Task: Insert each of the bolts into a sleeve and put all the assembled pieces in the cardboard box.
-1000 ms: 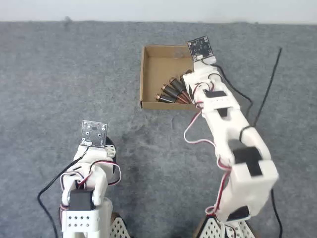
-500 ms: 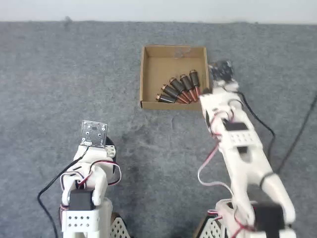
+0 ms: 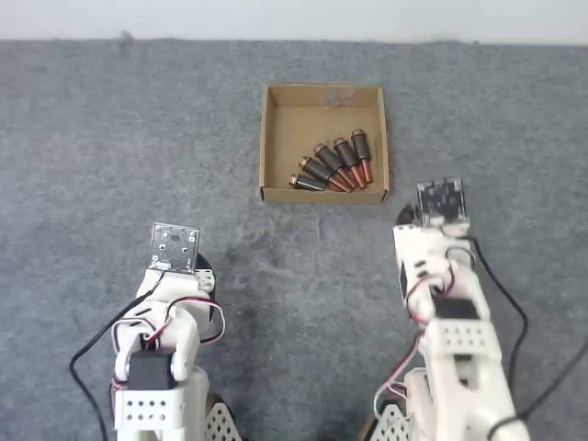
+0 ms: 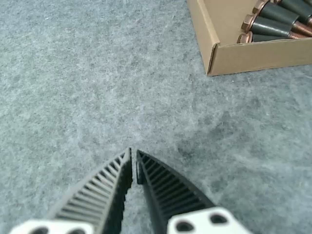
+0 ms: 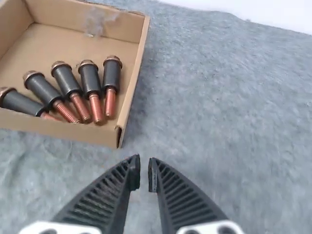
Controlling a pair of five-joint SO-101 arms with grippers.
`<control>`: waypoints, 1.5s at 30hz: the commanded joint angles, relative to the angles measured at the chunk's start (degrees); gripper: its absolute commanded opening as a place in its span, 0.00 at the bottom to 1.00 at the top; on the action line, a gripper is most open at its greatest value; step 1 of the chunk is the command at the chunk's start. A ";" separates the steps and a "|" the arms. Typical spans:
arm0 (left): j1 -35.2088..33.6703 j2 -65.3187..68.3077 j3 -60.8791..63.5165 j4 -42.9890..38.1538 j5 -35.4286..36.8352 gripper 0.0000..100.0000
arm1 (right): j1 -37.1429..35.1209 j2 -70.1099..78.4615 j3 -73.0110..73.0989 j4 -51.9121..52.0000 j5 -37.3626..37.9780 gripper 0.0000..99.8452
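5 assembled pieces (image 3: 333,165), each a copper-coloured bolt seated in a dark sleeve, lie side by side in the cardboard box (image 3: 266,138) at the far middle of the bench (image 3: 110,138), which is covered in grey felt. They are fanned across the box's near right part. Their hexagonal heads point toward the far left and their threaded ends toward the near wall. The rest of the box floor is bare cardboard.

The right arm (image 3: 441,294) stands at the near right of the bench, with its wrist just beyond the box's near right corner. Its jaws are all but pressed together, with a sliver of gap at the tips, and they pinch nothing. In the right wrist view they hang over bare felt, aimed at that corner of the box (image 5: 131,83), and all 5 pieces (image 5: 73,87) show in a row behind the low wall.

The left arm (image 3: 165,312) sits folded at the near left of the bench, well apart from the box. Its jaws are closed tip to tip on nothing above the felt. In the left wrist view a corner of the box (image 4: 243,56) lies farther off, with the heads of a few pieces (image 4: 273,22) showing over its rim.

Black cable (image 3: 87,367) and red and white wires (image 3: 220,317) trail from the arms.
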 commanded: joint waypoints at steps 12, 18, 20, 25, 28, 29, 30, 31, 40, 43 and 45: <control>-0.18 -0.44 -0.84 0.35 -0.62 0.01 | 3.47 -24.75 12.13 8.57 0.09 0.01; -0.18 -0.44 -0.84 0.44 -0.62 0.01 | 3.56 -25.36 12.13 18.86 0.09 0.01; -0.18 -0.44 -0.84 0.44 -0.62 0.01 | 3.65 -25.80 12.13 20.18 0.09 0.01; -0.35 -0.44 -0.84 0.53 -0.62 0.01 | 3.65 -25.89 12.13 20.62 0.18 0.01; -0.44 -0.44 -0.84 0.53 -0.62 0.01 | 3.74 -25.98 11.96 22.37 0.18 0.01; -0.44 -0.44 -0.84 0.53 -0.62 0.01 | 3.74 -25.98 11.87 22.55 0.18 0.01; -0.44 -0.44 -0.84 0.53 -0.62 0.01 | 3.74 -25.98 11.87 22.55 0.18 0.01; -0.44 -0.44 -0.84 0.53 -0.62 0.01 | 3.82 -25.98 11.87 22.46 0.18 0.01; -0.26 -0.44 -0.84 0.53 -0.62 0.01 | 6.37 -25.98 8.18 22.55 0.18 0.01; -0.26 -0.44 -0.84 0.53 -0.62 0.01 | 5.93 -26.33 8.00 22.55 0.18 0.01; -0.26 -0.44 -0.84 0.53 -0.62 0.01 | 5.93 -27.82 8.09 22.64 0.18 0.01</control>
